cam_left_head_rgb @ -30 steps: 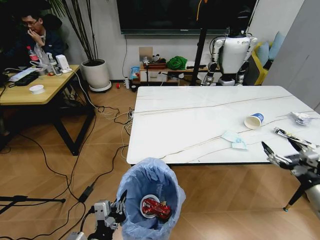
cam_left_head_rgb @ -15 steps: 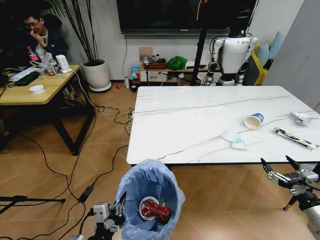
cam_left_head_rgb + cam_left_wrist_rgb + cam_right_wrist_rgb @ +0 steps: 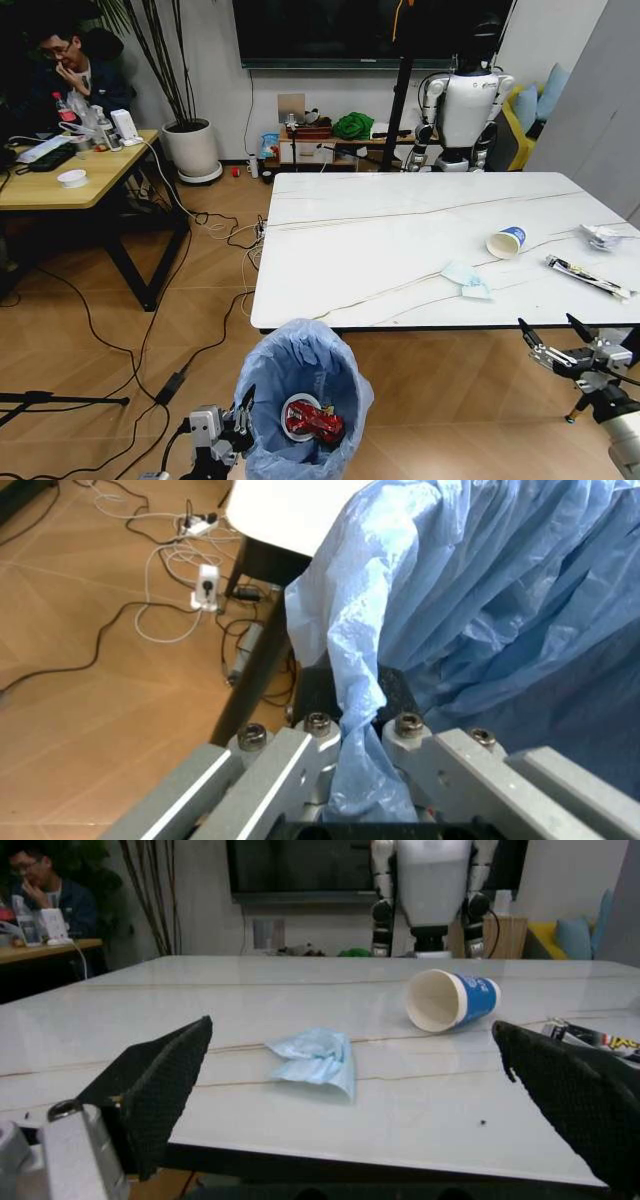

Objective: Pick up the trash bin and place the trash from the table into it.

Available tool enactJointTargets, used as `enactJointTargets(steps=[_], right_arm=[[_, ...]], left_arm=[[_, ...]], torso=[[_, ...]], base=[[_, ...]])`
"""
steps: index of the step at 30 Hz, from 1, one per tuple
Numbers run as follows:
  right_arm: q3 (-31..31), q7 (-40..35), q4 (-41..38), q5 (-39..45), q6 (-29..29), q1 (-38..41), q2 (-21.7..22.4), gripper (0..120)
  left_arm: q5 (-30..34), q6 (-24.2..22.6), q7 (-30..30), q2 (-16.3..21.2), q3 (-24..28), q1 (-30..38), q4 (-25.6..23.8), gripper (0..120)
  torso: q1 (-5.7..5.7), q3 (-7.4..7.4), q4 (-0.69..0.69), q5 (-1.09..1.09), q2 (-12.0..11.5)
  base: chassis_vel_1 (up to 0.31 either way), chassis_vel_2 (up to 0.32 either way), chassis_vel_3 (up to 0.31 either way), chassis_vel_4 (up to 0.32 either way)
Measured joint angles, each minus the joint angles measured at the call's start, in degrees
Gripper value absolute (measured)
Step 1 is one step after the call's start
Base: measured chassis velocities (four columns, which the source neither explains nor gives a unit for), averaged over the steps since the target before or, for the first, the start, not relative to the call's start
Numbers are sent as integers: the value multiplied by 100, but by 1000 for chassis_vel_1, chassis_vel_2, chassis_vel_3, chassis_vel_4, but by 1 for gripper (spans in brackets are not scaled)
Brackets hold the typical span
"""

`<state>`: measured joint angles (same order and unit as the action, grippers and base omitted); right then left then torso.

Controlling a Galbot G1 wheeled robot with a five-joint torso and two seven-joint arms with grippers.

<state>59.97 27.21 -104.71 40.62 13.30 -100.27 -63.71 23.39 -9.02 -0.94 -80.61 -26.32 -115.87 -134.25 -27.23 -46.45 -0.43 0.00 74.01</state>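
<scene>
lying beyond the spread right gripper (image 3: pixel 355 1087), seemingly centred: mask (image 3: pixel 315 1060).

Even indoor light falls from above. The glossy desk (image 3: pixel 420 240) carries soft glare. The room's far left corner is dim. The right tool's pads (image 3: pixel 160 1091) loom blurred and dark.

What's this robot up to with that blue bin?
It is clearing litter off the table. Its left gripper is clamped on the blue bag at the trash bin rim, holding it beside the table's near edge. A crumpled red wrapper already lies inside. The right gripper hangs open just off the table edge, facing the mask and paper cup.
</scene>
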Motion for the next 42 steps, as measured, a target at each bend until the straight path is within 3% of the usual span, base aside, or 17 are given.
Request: enactJointTargets(steps=[42], right_arm=[[-74, 154, 123, -11, 125, 62, 127, 100]], left_arm=[[-162, 16, -9, -71, 129, -1, 96, 0]], torso=[[0, 0, -2, 0, 1]], base=[[-111, -110, 109, 112]])
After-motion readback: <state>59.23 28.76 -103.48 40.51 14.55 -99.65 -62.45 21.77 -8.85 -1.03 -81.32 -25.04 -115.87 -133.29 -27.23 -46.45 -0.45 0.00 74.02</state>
